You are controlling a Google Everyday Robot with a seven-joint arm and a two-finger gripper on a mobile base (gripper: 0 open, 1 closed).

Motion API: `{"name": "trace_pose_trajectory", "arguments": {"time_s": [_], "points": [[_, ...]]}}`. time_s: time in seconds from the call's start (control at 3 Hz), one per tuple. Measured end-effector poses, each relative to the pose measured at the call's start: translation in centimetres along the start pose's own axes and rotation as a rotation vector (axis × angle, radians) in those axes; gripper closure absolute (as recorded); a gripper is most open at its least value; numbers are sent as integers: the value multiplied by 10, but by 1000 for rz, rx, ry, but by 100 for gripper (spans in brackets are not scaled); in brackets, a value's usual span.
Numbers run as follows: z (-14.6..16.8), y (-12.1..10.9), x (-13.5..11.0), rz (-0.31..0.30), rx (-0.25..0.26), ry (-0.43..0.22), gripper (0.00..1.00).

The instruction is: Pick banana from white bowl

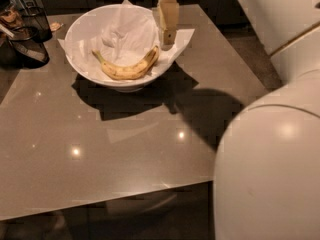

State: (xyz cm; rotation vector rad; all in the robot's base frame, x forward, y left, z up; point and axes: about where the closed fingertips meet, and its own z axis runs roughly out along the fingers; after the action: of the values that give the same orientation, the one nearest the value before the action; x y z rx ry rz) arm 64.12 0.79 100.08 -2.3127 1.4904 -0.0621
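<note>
We saw gripper (168, 40) over right rim of white bowl (73, 43); banana (129, 70) lay just lower-left, long axis crosswise. Open or closed: we couldn't tell.

White bowl (75, 39): set on the grey table (100, 149), at its far part.
Banana (129, 69): laid inside the white bowl, by its near wall.
Gripper (168, 21): held above the bowl's right rim.
Mesh basket (27, 39): seen left of the bowl.

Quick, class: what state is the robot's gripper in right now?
The gripper: above the white bowl's right rim, near the banana's end; open or closed cannot be told.
</note>
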Motion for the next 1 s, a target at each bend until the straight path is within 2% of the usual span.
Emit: {"name": "trace_pose_trajectory", "arguments": {"time_s": [0.33, 1.0], "points": [[21, -9, -12, -42, -31, -18, 5], [55, -10, -21, -42, -98, -64, 21]]}}
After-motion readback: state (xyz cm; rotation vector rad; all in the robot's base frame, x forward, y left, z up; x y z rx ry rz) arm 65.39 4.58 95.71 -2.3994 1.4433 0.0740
